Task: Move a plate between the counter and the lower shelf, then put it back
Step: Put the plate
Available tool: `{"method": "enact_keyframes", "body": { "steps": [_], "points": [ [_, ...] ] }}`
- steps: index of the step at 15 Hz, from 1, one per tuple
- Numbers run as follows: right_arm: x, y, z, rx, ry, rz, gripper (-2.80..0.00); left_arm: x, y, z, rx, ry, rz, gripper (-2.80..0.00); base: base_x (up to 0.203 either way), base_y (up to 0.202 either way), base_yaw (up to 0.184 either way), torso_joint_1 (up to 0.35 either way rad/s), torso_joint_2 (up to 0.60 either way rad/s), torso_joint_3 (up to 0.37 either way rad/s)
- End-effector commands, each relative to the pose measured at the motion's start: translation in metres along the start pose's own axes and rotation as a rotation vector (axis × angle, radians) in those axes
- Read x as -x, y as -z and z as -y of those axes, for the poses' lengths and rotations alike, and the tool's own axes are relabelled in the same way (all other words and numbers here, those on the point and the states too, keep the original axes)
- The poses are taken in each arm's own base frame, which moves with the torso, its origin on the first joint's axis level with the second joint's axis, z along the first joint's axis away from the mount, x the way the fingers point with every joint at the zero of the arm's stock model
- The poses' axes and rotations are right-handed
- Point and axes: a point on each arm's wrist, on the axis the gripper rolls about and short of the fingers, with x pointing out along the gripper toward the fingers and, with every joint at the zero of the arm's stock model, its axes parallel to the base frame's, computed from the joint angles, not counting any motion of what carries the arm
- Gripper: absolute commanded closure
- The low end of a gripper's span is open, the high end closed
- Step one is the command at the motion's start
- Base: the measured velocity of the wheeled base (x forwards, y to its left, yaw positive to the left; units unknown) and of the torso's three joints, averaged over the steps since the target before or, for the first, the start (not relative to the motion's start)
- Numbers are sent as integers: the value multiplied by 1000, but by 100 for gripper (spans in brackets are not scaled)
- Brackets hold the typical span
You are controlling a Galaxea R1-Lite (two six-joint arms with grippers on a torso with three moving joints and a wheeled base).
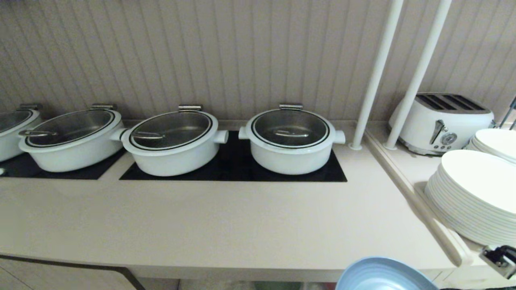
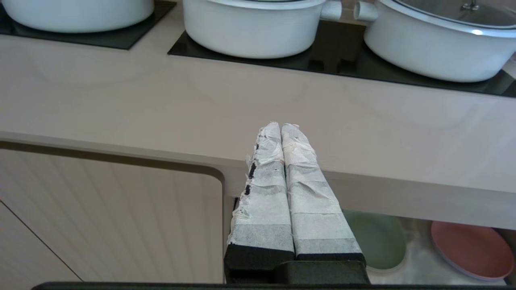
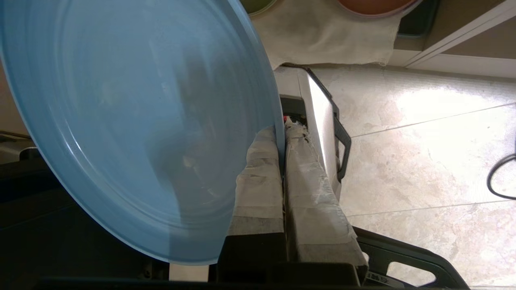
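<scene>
Right now the blue plate [image 3: 133,129] hangs by its rim alone, in front of the counter [image 1: 225,225] edge.

Nearest me, the right gripper [image 3: 282,139] is pinched tight on one thin edge of the plate, whose whole disc juts out to the side (a long lever on a small bite), so I'd guess a jolt could twist it loose onto the tiled floor [image 3: 423,161]. The left gripper [image 2: 281,129] sits idle, fingers together, holding nothing. Further off, the counter's front lip could catch the plate on the way over; beyond, the white pots [image 1: 290,139] and stacked white plates [image 1: 475,197] crowd the landing room.
</scene>
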Motion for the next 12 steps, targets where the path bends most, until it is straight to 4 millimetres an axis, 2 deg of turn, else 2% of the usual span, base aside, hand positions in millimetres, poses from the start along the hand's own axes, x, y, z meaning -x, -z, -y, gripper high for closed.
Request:
{"method": "enact_keyframes", "body": {
  "steps": [1, 6, 12],
  "points": [
    [0, 0, -1, 1, -34, -7, 0, 0, 0, 0, 1, -1, 0, 0, 0, 0, 0, 91, -193, -103],
    [0, 0, -1, 1, -40, -6, 0, 0, 0, 0, 1, 0, 1, 0, 0, 0, 0, 95, -186, -94],
    [-1, -1, -1, -2, -38, -10, 0, 0, 0, 0, 1, 0, 1, 0, 0, 0, 0, 1, -4, 0]
  ]
}}
